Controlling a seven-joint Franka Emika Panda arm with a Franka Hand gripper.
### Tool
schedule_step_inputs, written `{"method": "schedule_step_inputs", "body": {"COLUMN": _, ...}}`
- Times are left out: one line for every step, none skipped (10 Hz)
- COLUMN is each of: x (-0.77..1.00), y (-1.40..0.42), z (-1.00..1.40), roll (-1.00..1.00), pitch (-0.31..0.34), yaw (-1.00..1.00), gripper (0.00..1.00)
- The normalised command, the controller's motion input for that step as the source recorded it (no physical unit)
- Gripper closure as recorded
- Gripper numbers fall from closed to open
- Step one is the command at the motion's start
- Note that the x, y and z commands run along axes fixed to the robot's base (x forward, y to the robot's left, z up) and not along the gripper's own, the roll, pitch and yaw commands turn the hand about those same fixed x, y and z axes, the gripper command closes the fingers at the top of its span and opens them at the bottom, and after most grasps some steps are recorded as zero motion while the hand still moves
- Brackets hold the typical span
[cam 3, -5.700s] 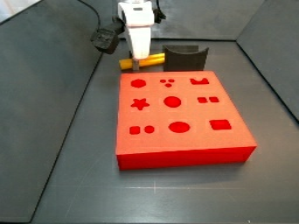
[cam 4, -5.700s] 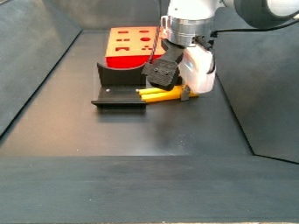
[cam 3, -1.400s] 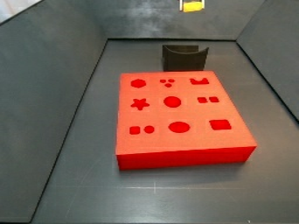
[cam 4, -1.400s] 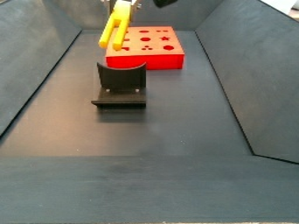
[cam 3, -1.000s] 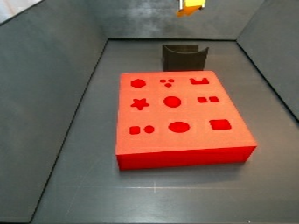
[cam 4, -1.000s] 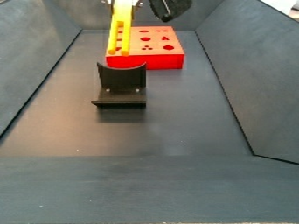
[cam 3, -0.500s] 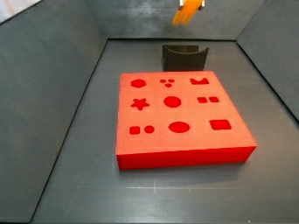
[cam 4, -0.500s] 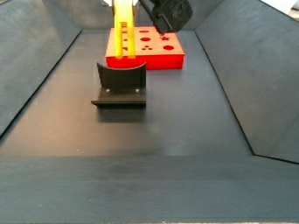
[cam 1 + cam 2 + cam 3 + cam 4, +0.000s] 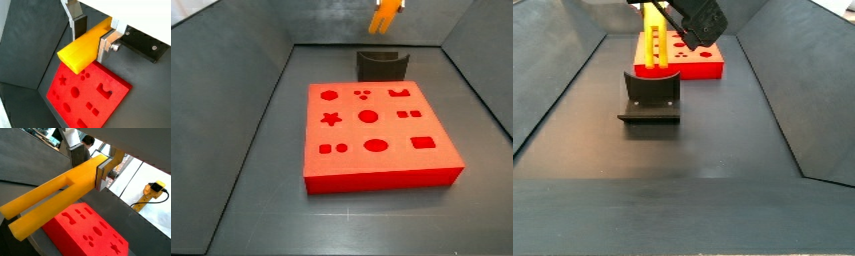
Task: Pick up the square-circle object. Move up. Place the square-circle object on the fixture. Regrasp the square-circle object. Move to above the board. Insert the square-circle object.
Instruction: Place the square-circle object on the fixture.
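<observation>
The square-circle object, a yellow two-pronged peg, is shown clamped between the silver fingers of the gripper; the jaws are closed on its upper part, as is seen in both wrist views. In a side view the peg is seen hanging nearly upright, prongs downward, directly above the fixture, its lower end close over the U-shaped notch; contact cannot be confirmed. In a side view only the orange end is visible at the top edge, above the dark fixture. Compared with the views about a second earlier, the peg has been turned from a slant to near vertical and lowered toward the fixture, and the dark gripper body has come further into view. The pick-up and lift are therefore judged complete, and placement on the fixture is judged to be the step in hand. The board lies on the bench with its cutouts unoccupied, so regrasping, transfer and insertion remain to be done.
</observation>
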Motion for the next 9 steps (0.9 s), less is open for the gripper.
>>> {"method": "schedule_step_inputs", "body": {"x": 0.07, "y": 0.05, "z": -0.01, "roll": -0.14, "pitch": -0.041, "yaw": -0.2, "gripper": 1.0}}
{"method": "schedule_step_inputs", "body": {"x": 0.1, "y": 0.13, "z": -1.0, "roll": -0.07, "pitch": -0.066, "yaw": -0.12, "gripper": 1.0}}
{"method": "schedule_step_inputs", "body": {"x": 0.1, "y": 0.13, "z": -1.0, "roll": -0.07, "pitch": -0.074, "yaw": -0.07, "gripper": 1.0}}
{"method": "schedule_step_inputs", "body": {"x": 0.12, "y": 0.11, "z": -1.0, "roll": -0.08, "pitch": -0.086, "yaw": -0.05, "gripper": 1.0}}
{"method": "schedule_step_inputs", "body": {"x": 0.12, "y": 0.1, "z": -1.0, "roll": -0.08, "pitch": -0.085, "yaw": -0.02, "gripper": 1.0}}
{"method": "schedule_step_inputs", "body": {"x": 0.12, "y": 0.1, "z": -1.0, "roll": -0.07, "pitch": -0.084, "yaw": -0.01, "gripper": 1.0}}
{"method": "schedule_step_inputs", "body": {"x": 0.12, "y": 0.08, "z": -0.92, "roll": -0.07, "pitch": -0.07, "yaw": 0.01, "gripper": 1.0}}
{"method": "schedule_step_inputs", "body": {"x": 0.11, "y": 0.06, "z": -0.74, "roll": -0.07, "pitch": -0.06, "yaw": 0.02, "gripper": 1.0}}
{"method": "schedule_step_inputs", "body": {"x": 0.09, "y": 0.04, "z": -0.52, "roll": -0.07, "pitch": -0.032, "yaw": 0.03, "gripper": 1.0}}
